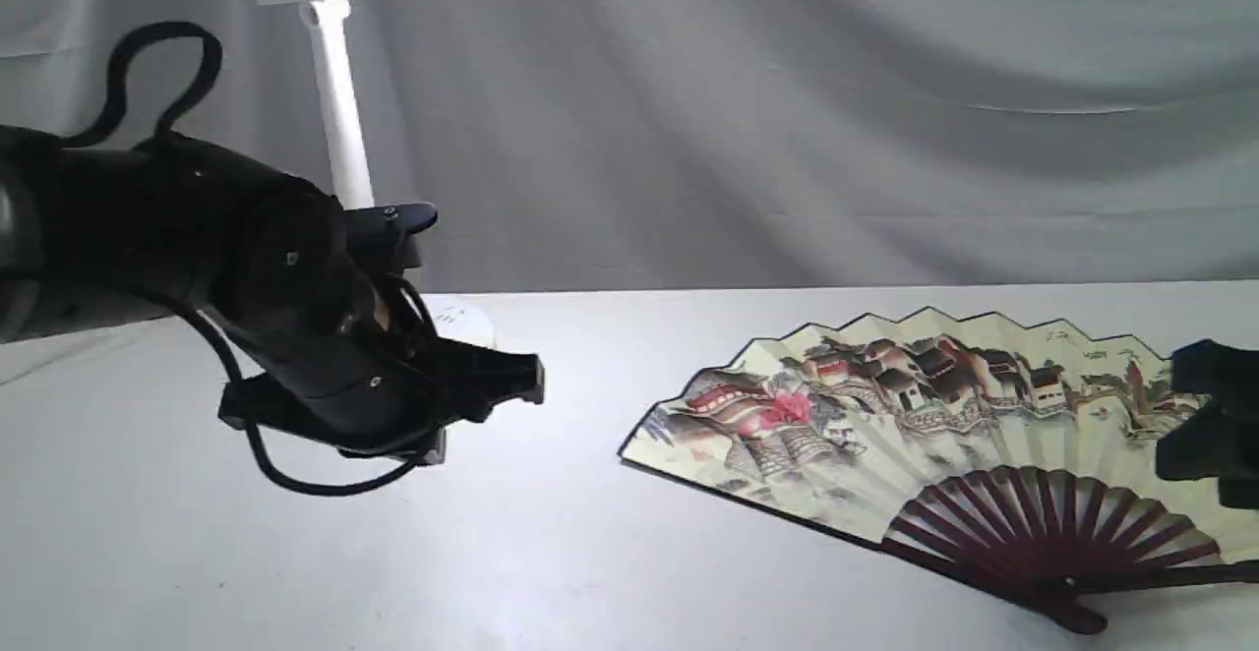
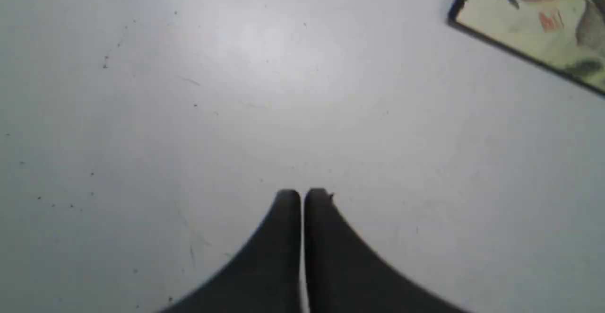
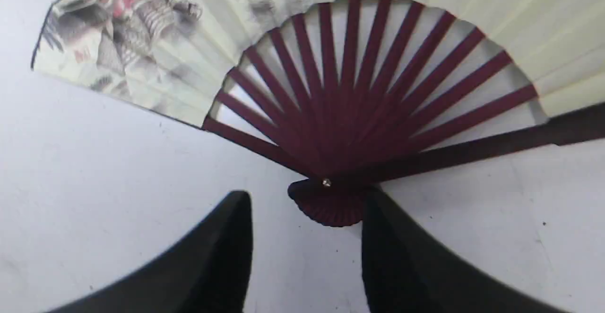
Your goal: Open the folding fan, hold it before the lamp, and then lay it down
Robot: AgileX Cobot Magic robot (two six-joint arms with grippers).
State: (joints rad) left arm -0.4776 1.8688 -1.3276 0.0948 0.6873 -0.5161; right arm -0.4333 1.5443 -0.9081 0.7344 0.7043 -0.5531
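Observation:
The folding fan [image 1: 915, 415] lies spread open and flat on the white table at the right, painted side up, its maroon ribs meeting at a pivot near the front edge. My right gripper [image 3: 306, 200] is open above that pivot, one finger on each side of the rounded head of the fan [image 3: 350, 105]; in the exterior view this right gripper [image 1: 1175, 415] shows at the far right edge. The white lamp [image 1: 339, 110] stands at the back left. My left gripper [image 1: 536, 381] hovers in front of it, shut on nothing [image 2: 302, 195], with a corner of the fan [image 2: 534, 29] off to one side.
The lamp's round base [image 1: 462, 322] sits just behind the left arm. A grey cloth backdrop [image 1: 836, 120] hangs behind the white table [image 1: 551, 533]. Bare tabletop separates the left gripper from the fan's left guard.

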